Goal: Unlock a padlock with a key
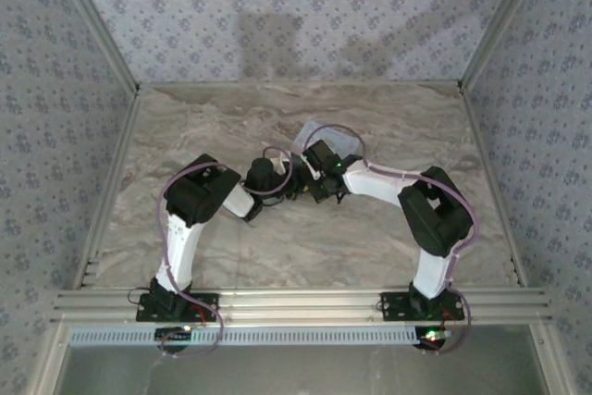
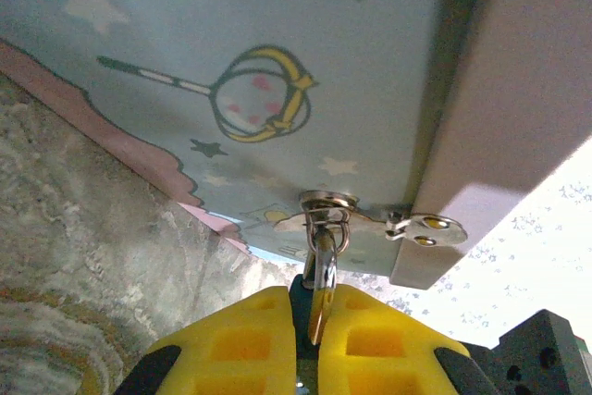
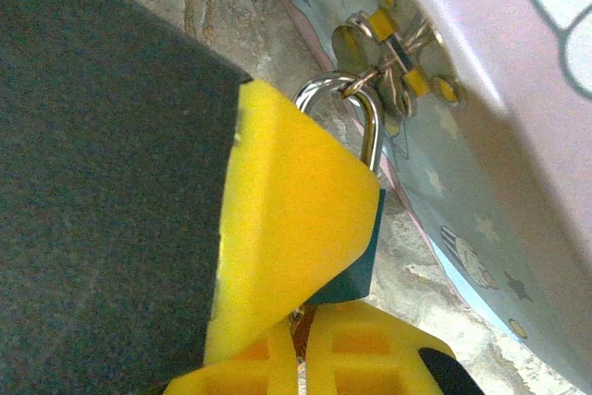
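The marbled tabletop (image 1: pixel 231 247) sits inside patterned walls (image 1: pixel 277 16). The left arm (image 1: pixel 190 210) and right arm (image 1: pixel 425 215) bend inward and meet near its middle, just in front of a light-blue tin (image 1: pixel 344 142). From overhead their wrists cover the spot where they meet.

In the left wrist view the tin's blue face with a wand drawing (image 2: pixel 259 99) looms over the fingers, and a silver hasp (image 2: pixel 370 219) sits on it. The left claw (image 2: pixel 310 301) is closed on the padlock (image 2: pixel 298 295), whose teal body shows as a sliver between the yellow pads.

In the right wrist view one broad yellow pad (image 3: pixel 287 228) of the left claw blocks most of the padlock (image 3: pixel 356 270), leaving a teal edge and the silver shackle (image 3: pixel 370 127). The shackle is hooked through the hasp's loop (image 3: pixel 398 53).

The padlock's long axis runs from the hasp toward the right claw (image 3: pixel 301 326), with the shackle end at the tin. That claw is closed just under the teal body, on a thin brown-gold strip that looks like the key (image 3: pixel 298 335).
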Available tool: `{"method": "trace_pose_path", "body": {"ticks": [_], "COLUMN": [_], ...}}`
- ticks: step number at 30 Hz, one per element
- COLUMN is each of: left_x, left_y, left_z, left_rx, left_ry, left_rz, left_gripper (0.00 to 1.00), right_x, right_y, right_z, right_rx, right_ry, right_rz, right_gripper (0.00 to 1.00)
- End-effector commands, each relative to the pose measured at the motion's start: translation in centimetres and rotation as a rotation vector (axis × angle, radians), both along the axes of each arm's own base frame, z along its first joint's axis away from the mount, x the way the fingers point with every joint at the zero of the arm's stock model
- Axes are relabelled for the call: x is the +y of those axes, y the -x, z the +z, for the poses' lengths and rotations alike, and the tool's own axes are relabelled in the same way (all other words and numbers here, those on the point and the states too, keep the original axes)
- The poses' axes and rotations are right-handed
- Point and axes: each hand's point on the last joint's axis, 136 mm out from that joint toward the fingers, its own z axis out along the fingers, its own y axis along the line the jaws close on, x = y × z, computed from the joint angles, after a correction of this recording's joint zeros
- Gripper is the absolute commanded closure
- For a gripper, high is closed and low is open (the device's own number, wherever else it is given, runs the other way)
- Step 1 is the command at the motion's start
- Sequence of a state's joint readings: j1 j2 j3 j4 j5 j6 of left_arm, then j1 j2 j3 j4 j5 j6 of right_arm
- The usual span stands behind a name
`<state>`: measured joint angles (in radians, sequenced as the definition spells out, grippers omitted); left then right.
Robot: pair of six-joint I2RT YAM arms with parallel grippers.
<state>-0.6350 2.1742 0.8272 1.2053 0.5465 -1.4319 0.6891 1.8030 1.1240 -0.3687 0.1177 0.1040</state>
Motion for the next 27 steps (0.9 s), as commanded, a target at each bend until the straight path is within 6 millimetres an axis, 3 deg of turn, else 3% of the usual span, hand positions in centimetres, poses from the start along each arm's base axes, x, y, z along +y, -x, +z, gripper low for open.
{"method": "trace_pose_path", "body": {"ticks": [1,7,13,21,27], "left_x": [0.5,1.2,2.7,6.5,8.5], "left_y": [2.4,2.5,2.3,2.2,1.1], "left_z": [-3.9,-4.4,-3.7,-3.4,-2.0], "left_rx": [0.135,0.146,0.131,0.116,0.077], "left_ry": [-0.092,-0.107,-0.117,-0.18,-0.225], "left_rz": [-0.04,-0.022,0.014,0.084,0.13], "left_gripper": [0.84,0.62,0.59,0.55,0.54], "right_x": [1.5,2.2,1.5,0.3,-0.9], "right_y": [0.4,0.9,0.8,1.2,1.0], "right_z": [0.9,0.8,0.2,-0.9,-0.7], "right_rx": [0.032,0.079,0.074,0.066,0.058], "right_ry": [-0.125,-0.2,-0.186,-0.141,-0.125], "right_rz": [0.045,0.059,0.048,0.109,0.128], "right_gripper": [1.0,1.0,1.0,1.0,0.99]}}
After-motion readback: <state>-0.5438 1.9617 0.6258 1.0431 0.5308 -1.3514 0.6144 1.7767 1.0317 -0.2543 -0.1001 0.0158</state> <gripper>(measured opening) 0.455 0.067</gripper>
